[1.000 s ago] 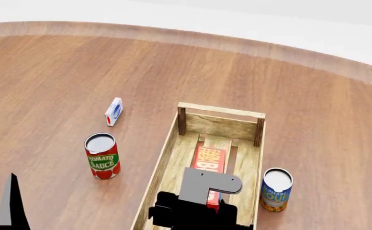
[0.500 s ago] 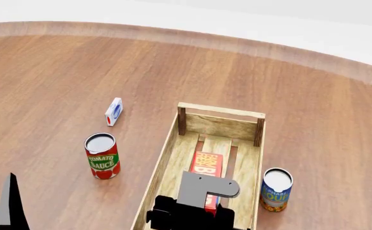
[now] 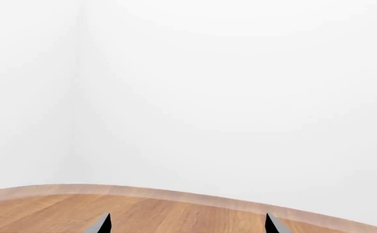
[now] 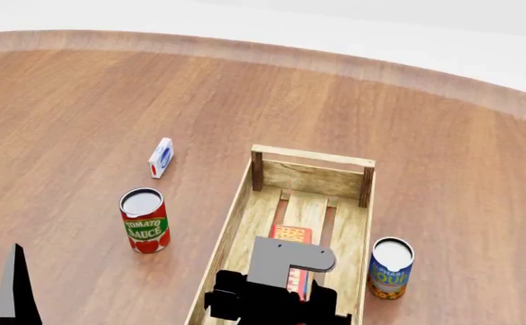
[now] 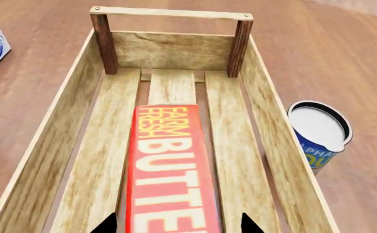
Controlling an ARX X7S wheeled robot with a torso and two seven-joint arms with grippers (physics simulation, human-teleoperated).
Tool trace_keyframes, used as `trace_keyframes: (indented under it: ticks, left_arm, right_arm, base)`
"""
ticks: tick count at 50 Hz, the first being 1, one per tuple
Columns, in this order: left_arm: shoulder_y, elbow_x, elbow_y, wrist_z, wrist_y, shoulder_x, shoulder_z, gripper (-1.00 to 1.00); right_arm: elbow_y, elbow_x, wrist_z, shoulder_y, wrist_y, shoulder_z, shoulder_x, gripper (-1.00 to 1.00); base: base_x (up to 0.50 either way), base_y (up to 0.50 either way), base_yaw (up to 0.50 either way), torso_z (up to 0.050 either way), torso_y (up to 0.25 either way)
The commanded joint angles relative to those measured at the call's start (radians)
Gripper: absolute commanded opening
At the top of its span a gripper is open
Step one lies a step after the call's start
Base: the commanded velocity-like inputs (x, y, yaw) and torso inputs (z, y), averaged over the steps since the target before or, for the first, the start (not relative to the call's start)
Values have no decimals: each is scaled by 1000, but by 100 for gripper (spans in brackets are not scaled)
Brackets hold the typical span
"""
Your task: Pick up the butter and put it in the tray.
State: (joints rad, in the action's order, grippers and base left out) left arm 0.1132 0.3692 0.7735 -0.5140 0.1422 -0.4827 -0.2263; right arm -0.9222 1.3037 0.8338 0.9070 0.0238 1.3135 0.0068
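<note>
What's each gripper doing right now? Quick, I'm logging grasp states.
Left gripper: open, holding nothing.
Right gripper: open over the butter, inside the tray.

Bright, even simulator light — soft faint shadows, sharp, no glare.

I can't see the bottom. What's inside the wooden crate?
The butter lies flat on the slats of the tray, lettering facing up. Its near end runs out of the right wrist view, and the right hand covers it in the head view.
</note>
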Motion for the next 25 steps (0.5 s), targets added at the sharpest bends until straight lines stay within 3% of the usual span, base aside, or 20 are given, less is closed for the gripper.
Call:
trace_keyframes:
  ticks: [1, 17, 25]
  left_arm:
    - [1, 1, 2, -3, -1, -2, -2, 100]
    - [-4, 1, 1, -6, 1, -4, -8, 100]
    - [-4, 0, 4, -8, 3, -5, -12, 100]
  right_arm:
    - [16, -18, -3, 18, 6, 29, 5, 100]
    - [30, -12, -7, 22, 15, 40, 11, 100]
    - [268, -31, 152, 12, 7, 55, 102, 100]
  base:
    - [0, 0, 0, 0, 0]
    - [0, 0, 0, 0, 0]
    - [0, 0, 0, 0, 0]
